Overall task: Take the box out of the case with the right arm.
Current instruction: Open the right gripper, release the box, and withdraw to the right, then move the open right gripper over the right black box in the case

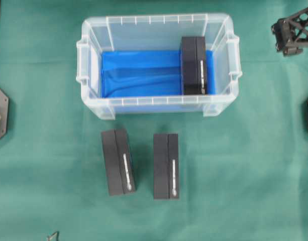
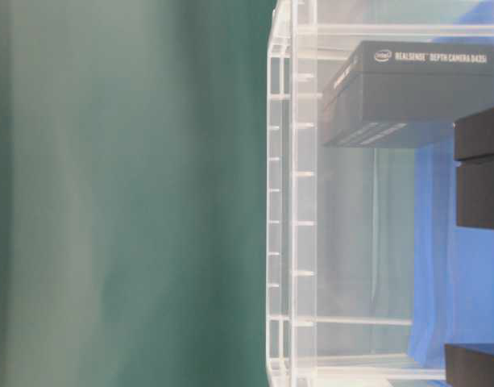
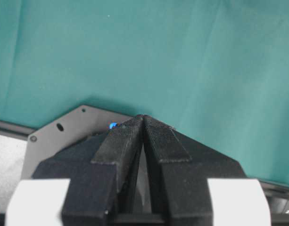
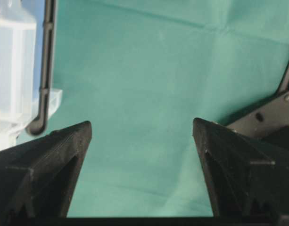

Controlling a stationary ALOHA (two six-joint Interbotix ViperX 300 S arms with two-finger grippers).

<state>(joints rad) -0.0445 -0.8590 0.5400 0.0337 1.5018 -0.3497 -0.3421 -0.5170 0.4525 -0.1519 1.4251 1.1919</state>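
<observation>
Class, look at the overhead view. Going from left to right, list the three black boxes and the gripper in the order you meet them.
Black rectangular box lying on the green cloth at left → second black box on the cloth → black box inside the clear plastic case → black truss-patterned right gripper.

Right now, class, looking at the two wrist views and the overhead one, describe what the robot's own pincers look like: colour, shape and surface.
Left pincer: black fingers with a finely ribbed surface, tapering to a point, and white blocks on either side at the base. Right pincer: two all-black wedge-shaped fingers with a rough, grainy surface. In the overhead view it shows as black open truss-work. No cables or markings are visible.
</observation>
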